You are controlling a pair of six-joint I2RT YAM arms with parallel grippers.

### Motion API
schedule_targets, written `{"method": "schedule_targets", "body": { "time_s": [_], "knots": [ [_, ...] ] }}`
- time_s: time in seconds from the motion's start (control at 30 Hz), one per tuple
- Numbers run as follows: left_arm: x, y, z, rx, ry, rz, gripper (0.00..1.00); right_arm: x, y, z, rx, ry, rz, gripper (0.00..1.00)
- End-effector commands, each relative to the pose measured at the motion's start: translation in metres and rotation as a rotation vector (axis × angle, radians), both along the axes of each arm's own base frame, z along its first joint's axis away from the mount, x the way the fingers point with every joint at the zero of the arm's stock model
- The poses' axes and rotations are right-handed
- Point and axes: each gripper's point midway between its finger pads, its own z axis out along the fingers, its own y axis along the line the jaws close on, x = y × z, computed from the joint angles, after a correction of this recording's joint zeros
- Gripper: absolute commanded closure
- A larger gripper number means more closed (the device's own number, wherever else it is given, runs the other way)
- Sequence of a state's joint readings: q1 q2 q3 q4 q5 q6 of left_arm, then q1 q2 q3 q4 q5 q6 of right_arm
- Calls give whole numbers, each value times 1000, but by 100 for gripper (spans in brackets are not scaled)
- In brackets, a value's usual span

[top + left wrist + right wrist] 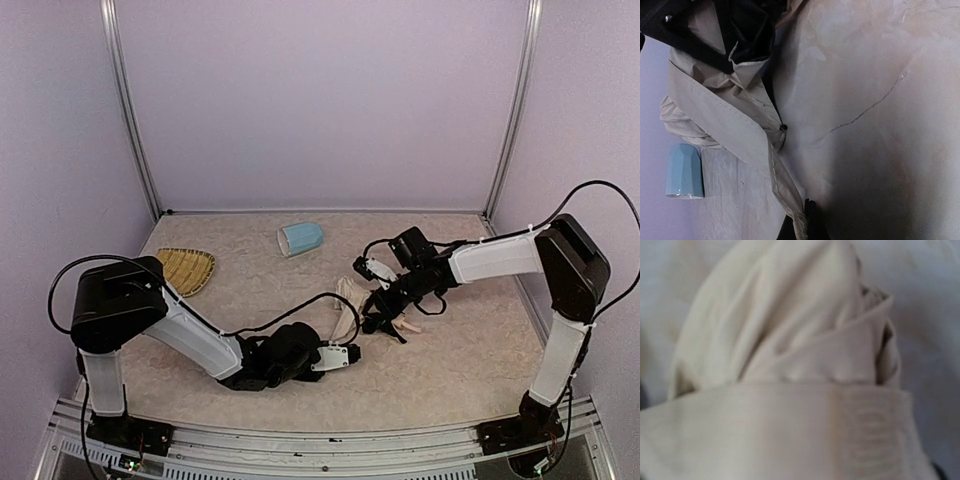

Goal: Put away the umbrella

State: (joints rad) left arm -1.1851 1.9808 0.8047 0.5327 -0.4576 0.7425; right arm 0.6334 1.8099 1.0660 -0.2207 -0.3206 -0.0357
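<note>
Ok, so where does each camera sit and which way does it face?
Top external: high behind the bases, facing down on the table; left arm and right arm show.
Left wrist: low, facing along the cream-beige folding umbrella toward the light-blue mug; a black finger shows.
Right wrist: pressed against blurred umbrella fabric; no finger clearly shows.
Shared: top and left wrist both show umbrella and mug.

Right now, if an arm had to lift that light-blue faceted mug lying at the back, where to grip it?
Probably across the mid-body of the light-blue faceted mug, coming straight down from above. It lies on its side on the table, no handle showing, so the jaws should close across its width, not along its length.
</note>
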Motion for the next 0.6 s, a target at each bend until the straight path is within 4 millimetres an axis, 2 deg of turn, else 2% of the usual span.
{"method": "schedule_targets", "body": {
  "time_s": [0.0,0.13,0.23,0.33,0.47,0.57],
  "knots": [
    [-24,31,-69,254,175,-52,100,31,7,3,37,-22,-56,93],
    [-33,35,-74,293,204,-77,100,31,5,-4,45,7,-57,71],
    [-39,47,-81,333,224,-68,100,23,2,-3,51,15,-43,49],
    [-45,53,-86,346,233,-66,100,13,2,-2,67,32,-9,32],
    [-49,50,-91,347,246,-71,100,-1,8,6,131,20,68,20],
    [-48,48,-92,348,249,-64,100,-12,10,16,171,8,118,15]
  ]
}}
